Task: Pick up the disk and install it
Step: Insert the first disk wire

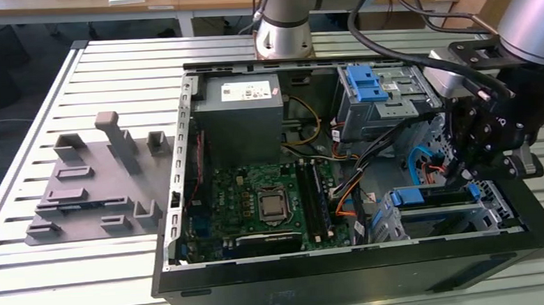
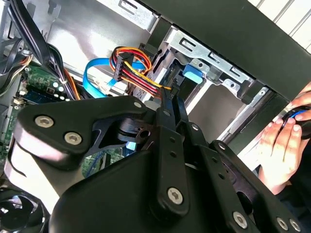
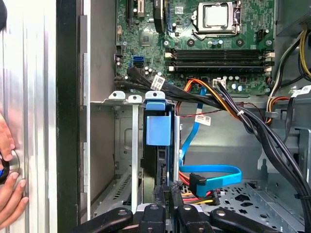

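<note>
The disk (image 1: 433, 195) sits edge-up in the drive bay (image 1: 448, 220) at the corner of the open computer case nearest the exterior view's right. Its blue plastic tab (image 3: 158, 128) faces outward in the first wrist view, and the same blue tab (image 2: 192, 75) shows inside the silver bay in the second wrist view. My gripper (image 1: 455, 178) hangs over that bay with its fingers (image 2: 170, 102) nearly closed, most likely on something thin. The fingertips (image 3: 167, 191) lie at the disk's rear end, beside the power plug; I cannot tell whether they touch the disk.
Orange, red and blue cables (image 3: 209, 177) crowd the space by the bay. The motherboard (image 1: 265, 202), grey power supply box (image 1: 241, 102) and silver cage with blue latch (image 1: 371, 91) fill the case. A grey fixture plate (image 1: 88, 193) lies at the exterior view's left. A person's hand (image 2: 282, 141) rests outside the case wall.
</note>
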Controlling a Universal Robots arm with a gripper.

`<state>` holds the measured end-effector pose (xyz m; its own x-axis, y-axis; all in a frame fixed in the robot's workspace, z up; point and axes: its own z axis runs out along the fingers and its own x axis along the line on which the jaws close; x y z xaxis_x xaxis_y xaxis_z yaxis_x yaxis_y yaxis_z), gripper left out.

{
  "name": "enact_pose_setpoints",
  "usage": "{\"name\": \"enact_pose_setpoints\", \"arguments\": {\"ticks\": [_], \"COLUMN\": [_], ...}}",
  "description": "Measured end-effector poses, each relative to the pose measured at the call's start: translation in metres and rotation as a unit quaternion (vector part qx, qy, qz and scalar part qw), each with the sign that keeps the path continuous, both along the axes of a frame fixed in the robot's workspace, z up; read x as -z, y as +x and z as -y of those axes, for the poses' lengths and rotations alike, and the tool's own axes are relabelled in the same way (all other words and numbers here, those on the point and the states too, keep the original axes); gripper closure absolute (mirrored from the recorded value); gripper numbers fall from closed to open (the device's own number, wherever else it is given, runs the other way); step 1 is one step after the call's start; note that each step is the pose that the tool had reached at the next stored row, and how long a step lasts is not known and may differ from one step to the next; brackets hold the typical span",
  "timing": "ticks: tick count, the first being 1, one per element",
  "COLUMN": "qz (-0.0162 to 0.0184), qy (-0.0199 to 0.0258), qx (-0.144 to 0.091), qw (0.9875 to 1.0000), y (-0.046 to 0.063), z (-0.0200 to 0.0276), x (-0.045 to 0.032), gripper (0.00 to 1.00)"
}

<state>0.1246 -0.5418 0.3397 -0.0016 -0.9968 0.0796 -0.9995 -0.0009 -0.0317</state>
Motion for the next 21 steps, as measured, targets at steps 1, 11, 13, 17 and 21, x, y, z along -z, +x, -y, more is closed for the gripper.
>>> {"name": "enact_pose_setpoints", "arguments": {"ticks": [1, 11, 13, 17, 21], "qz": [0.0001, 0.0002, 0.0002, 0.0002, 0.0002], "qy": [-0.0001, 0.0003, 0.0003, 0.0005, 0.0009], "qx": [0.000, 0.002, 0.005, 0.007, 0.007], "qw": [1.0000, 1.0000, 1.0000, 1.0000, 1.0000], "y": [0.0000, -0.0001, -0.0002, -0.0001, -0.0001], "z": [0.0000, 0.0001, 0.0001, 0.0000, 0.0002], "x": [0.0005, 0.0039, 0.0042, 0.0046, 0.0052], "gripper": [0.84, 0.84, 0.84, 0.84, 0.84]}}
